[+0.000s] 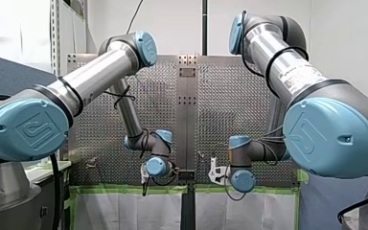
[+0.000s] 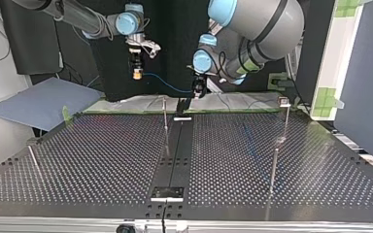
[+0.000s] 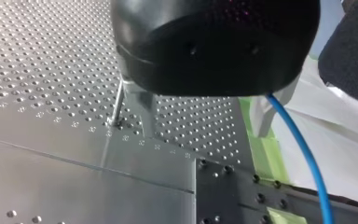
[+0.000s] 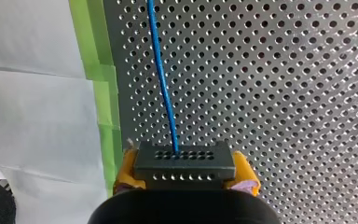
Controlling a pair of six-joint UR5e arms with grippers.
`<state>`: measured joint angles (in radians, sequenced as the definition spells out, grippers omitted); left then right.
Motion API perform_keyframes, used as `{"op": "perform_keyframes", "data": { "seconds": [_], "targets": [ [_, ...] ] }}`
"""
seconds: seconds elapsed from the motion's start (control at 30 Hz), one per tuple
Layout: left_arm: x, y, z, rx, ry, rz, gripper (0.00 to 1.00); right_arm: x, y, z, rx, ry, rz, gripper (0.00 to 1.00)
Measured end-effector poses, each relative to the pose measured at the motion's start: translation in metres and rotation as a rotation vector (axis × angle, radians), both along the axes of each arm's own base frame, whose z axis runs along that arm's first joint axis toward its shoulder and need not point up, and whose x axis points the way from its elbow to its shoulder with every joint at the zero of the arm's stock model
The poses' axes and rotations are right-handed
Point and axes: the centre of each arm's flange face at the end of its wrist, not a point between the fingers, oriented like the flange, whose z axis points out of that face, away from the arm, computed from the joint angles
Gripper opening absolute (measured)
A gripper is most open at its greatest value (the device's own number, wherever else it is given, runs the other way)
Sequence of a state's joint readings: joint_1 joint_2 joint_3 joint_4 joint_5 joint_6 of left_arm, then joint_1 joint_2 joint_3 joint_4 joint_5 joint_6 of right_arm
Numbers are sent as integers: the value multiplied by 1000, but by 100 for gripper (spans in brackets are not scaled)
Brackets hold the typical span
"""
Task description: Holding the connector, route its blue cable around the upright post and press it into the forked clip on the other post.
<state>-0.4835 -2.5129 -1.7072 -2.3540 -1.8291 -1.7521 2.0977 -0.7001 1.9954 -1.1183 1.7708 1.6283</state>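
Blue cable (image 2: 169, 87) is sagging across the top view's upper middle, behind the upright post (image 2: 165, 121) near centre. The right gripper (image 2: 137, 72), upper left, is clamping the connector (image 4: 184, 163) between yellow pads (image 4: 246, 169); sweeping wide under gentle tension looks wisest.

The table (image 2: 102, 160) is a dark perforated plate. A smooth dark strip (image 2: 177, 145) runs across its middle, away from the top view's camera, and a small dark plate (image 2: 167, 193) sits at the strip's near end. Green tape (image 4: 105, 93) lines the table's edge, and a white sheet (image 4: 32, 102) lies just beside the tape. At the top view's left, a grey-blue board (image 2: 39, 102) lies off the table. Behind the table there is a black curtain (image 2: 175, 43).
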Motion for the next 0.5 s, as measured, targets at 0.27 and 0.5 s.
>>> {"op": "perform_keyframes", "data": {
  "seconds": [0.27,0.5],
  "targets": [
    [3,-5,3,-22,-39,-5,100,-1,-9,1,-12,-3,-5,0],
    [0,-13,5,-31,-61,-20,100,5,-20,-5,-18,-8,21,0]
  ]
}}
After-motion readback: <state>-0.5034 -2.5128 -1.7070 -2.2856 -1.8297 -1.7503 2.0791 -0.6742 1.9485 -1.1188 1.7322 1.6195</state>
